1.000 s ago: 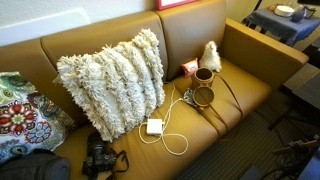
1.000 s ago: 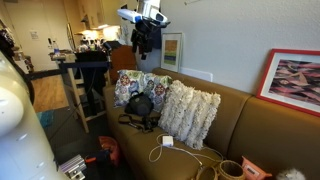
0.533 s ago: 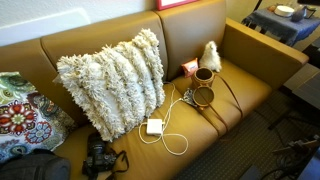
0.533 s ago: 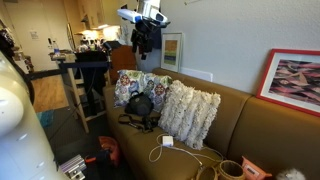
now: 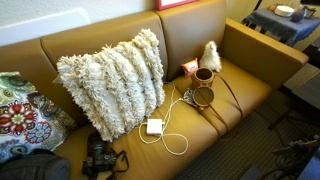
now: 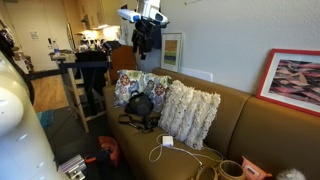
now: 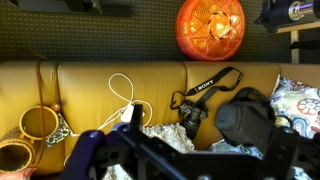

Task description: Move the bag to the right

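Gripper (image 6: 141, 46) up high, jaws spread wide, nothing between them.
Bag (image 5: 203, 88) sits on the sofa (image 5: 250, 62) seat, near the shaggy pillow (image 5: 112, 80) but not touching it.

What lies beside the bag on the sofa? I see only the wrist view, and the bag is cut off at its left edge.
Observer: A fluffy white object stands just behind the bag, nearer the backrest.
Operator: And where is the claw relative to the bag?
Observer: The claw hangs high above the middle of the sofa, over the shaggy pillow, off to one side of the bag.
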{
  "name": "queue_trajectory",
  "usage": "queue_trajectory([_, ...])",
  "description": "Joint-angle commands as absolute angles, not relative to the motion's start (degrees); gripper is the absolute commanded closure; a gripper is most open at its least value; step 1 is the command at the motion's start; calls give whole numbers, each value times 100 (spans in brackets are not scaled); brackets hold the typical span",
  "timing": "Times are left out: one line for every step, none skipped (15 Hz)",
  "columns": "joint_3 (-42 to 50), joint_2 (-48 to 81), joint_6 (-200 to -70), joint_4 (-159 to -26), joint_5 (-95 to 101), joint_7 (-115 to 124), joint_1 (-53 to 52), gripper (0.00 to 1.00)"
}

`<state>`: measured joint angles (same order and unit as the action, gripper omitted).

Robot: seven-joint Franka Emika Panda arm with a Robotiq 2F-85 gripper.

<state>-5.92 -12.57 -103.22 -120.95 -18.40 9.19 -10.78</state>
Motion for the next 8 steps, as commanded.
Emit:
queue_trajectory([-729,-1281,-10304,-12102,-1806,1403,-931,0])
queue_trajectory([-733,-1280,-10279,-12099,-1835,1571,-926,0])
queue_trajectory([-743,-1282,-10290,-12102,-1835,1698,-922,0])
queue_trajectory([-758,-1287,-10317,-12108,-1793,1822,-913,0])
queue_trajectory([-771,-1288,-10312,-12105,-1772,1937,-904,0])
queue_trajectory([-783,-1289,-10299,-12103,-1758,2053,-898,0])
queue_trajectory([-793,-1293,-10318,-12109,-1752,2145,-894,0])
queue_trajectory([-800,-1293,-10326,-12108,-1754,2212,-892,0])
